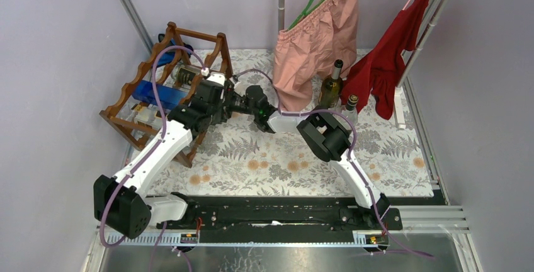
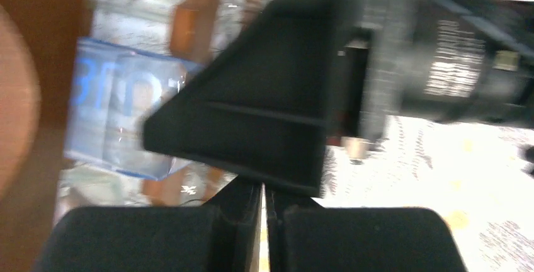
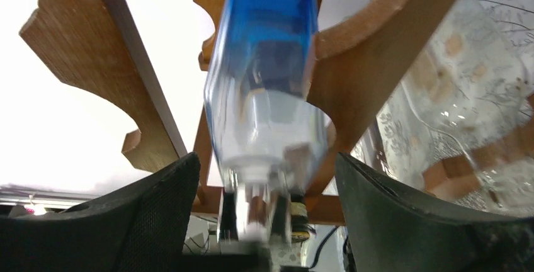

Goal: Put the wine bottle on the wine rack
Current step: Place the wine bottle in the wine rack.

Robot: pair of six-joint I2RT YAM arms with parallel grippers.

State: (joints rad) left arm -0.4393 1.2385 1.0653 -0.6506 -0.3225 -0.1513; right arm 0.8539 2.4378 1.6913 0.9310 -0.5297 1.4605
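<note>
The wine bottle (image 3: 264,83), blue with a clear shoulder and neck, lies in a scalloped cradle of the reddish-brown wine rack (image 3: 371,58), neck pointing at the right wrist camera. My right gripper (image 3: 267,221) is open, its fingers (image 3: 157,215) standing either side of the neck without touching it. From above, the wine bottle (image 1: 157,94) rests across the wine rack (image 1: 129,89) at the left, and both wrists crowd the rack's right end. My left gripper (image 2: 264,221) is shut on nothing, just behind the right arm's black body, with the wine bottle (image 2: 119,108) blurred to its left.
Other bottles lie in the rack: a dark-labelled one (image 1: 186,75) and a clear one (image 1: 148,116). Two bottles (image 1: 332,83) stand at the back right beside hanging pink shorts (image 1: 315,45) and a red cloth (image 1: 387,64). A floral cloth (image 1: 283,158) covers the table.
</note>
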